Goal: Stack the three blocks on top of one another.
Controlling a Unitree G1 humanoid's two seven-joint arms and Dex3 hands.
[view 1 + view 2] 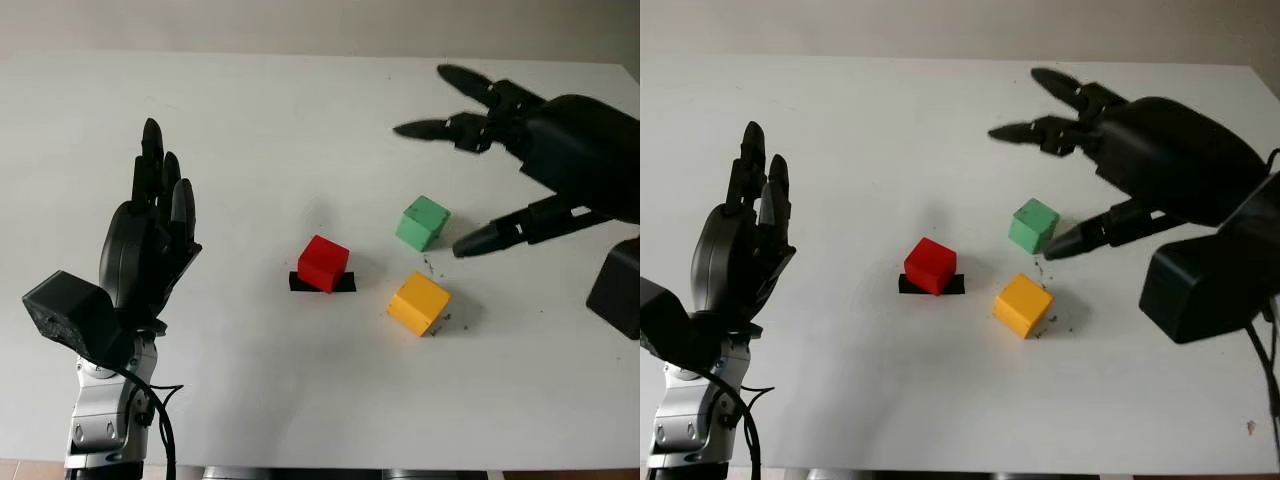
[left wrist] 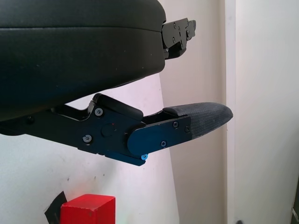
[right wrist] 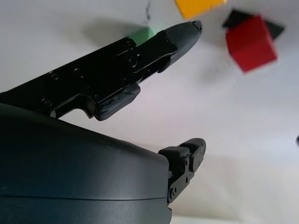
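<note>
Three blocks lie apart on the white table (image 1: 250, 130). The red block (image 1: 323, 263) sits on a black tape mark (image 1: 345, 284) near the middle. To its right are the green block (image 1: 422, 222) and, nearer me, the yellow block (image 1: 419, 303). My right hand (image 1: 475, 150) is open above the table at the right; its thumb tip (image 1: 468, 243) hangs just right of the green block and does not touch it. The right wrist view has the green block (image 3: 142, 34) behind that thumb. My left hand (image 1: 150, 230) is open and raised at the left, well clear of the blocks.
The table's far edge (image 1: 300, 55) runs along the top and its near edge (image 1: 320, 465) along the bottom. Bare white surface lies between my left hand and the red block.
</note>
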